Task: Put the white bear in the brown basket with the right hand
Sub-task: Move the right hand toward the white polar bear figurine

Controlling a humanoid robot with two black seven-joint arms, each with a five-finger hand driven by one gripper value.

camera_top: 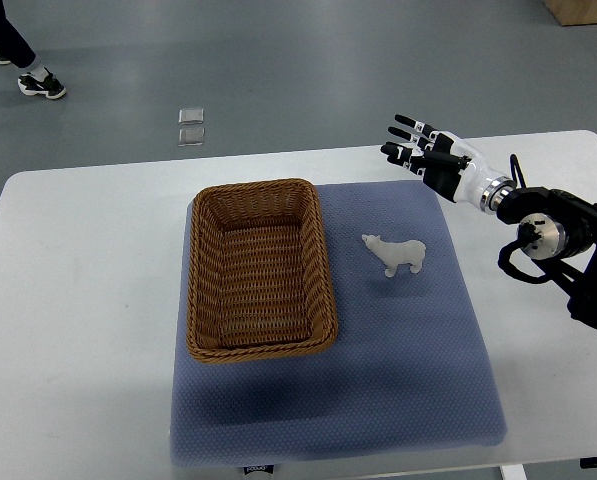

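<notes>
A small white bear [396, 254] stands on the blue mat [398, 350], to the right of the brown wicker basket [200, 290]. The basket holds nothing. My right hand [418, 150] hovers over the table's far side, up and right of the bear and well apart from it. Its fingers are spread and hold nothing. Its arm [553, 235] comes in from the right edge. The left arm does not show.
The mat lies on a white table [78, 300]. On the grey floor beyond the table lie two small clear squares [190, 126]. A person's shoe and leg [40, 84] show at the top left.
</notes>
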